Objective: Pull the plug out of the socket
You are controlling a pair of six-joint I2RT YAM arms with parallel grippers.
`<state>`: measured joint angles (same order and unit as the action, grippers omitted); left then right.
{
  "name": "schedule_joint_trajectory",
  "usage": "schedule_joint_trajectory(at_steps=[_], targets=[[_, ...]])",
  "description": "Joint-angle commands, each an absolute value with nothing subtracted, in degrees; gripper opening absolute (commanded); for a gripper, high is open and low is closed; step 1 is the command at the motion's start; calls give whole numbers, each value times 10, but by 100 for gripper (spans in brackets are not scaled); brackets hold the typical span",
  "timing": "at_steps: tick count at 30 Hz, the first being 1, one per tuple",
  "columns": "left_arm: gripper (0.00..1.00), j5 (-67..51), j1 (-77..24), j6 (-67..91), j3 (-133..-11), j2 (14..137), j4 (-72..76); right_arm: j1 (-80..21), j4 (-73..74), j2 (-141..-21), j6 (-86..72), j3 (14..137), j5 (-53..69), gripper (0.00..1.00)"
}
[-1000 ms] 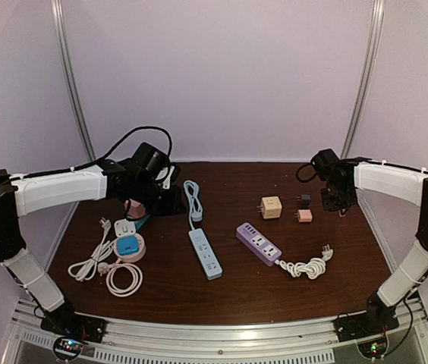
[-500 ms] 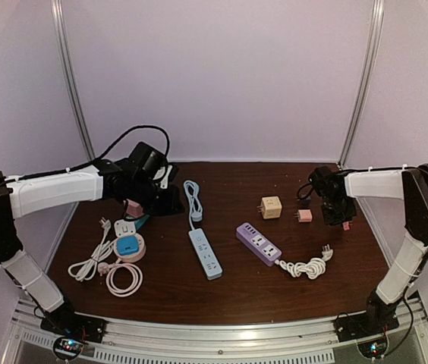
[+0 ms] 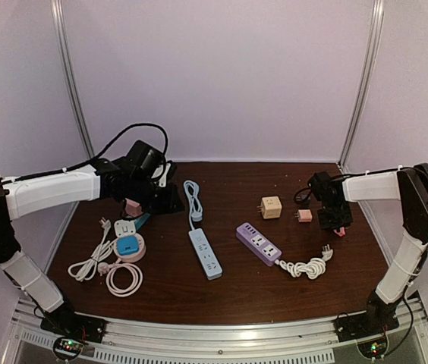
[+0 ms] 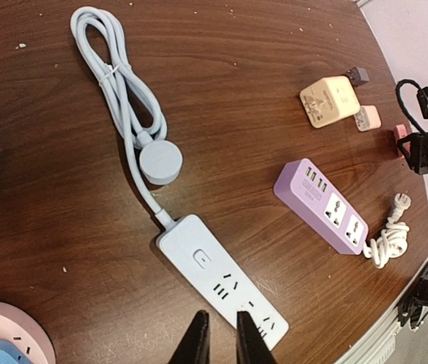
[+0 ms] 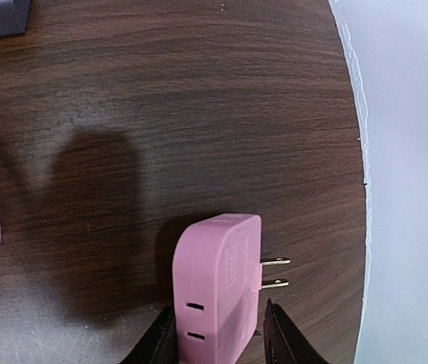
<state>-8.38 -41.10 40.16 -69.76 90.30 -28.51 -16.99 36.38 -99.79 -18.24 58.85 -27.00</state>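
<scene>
Pink plug (image 5: 218, 288) between the two dark fingers (image 5: 278, 337) of the right gripper (image 5: 218, 315), one finger close along each side. Being let go, but impossible to tell whether resting on the wood or hanging just above it.

Flat, block-shaped body with rounded corners, matte pink. Two slim metal prongs jutting from the right-hand face toward the table's right edge. Two short dark slots on the face turned to the camera, faint moulded lettering beside the prongs. Free of any socket.

Far right of the dark wooden table (image 5: 199, 91), near its curved right edge. Soft shadow on the wood just left of the plug. Paler pink adapter (image 3: 303, 215) well to the left, beige cube adapter (image 3: 272, 207) beyond that, purple power strip (image 3: 258, 243) nearer and further left.

Across the table, left gripper (image 4: 221, 341) with fingers drawn nearly together on nothing, a narrow slit between, raised to the left of the white power strip (image 4: 221, 280).
</scene>
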Motion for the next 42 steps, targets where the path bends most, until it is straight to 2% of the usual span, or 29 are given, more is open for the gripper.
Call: schedule_joint_trajectory(at_steps=[1,5,11,16,19,26,29,33,38,42], targets=[[16,-68,-414,397,-710,879,-287,-168,349,-987,-189,578,-249,41],[17,-50,-415,393,-712,873,-301,-168,349,-971,-193,573,-239,47],[19,-24,-409,387,-721,858,-331,-168,340,-927,-193,567,-203,72],[22,24,-391,394,-707,832,-356,-169,339,-890,-190,570,-176,81],[27,45,-369,398,-692,815,-369,-170,334,-862,-187,572,-141,87],[54,86,-311,346,-700,826,-403,-177,303,-819,-198,569,-58,99],[69,91,-288,300,-724,851,-419,-183,288,-809,-204,567,-23,100],[84,123,-277,233,-760,892,-435,-192,272,-803,-210,565,5,100],[95,155,-272,168,-799,943,-441,-200,259,-799,-211,560,38,100],[98,148,-257,137,-822,982,-434,-206,251,-795,-211,556,59,100]])
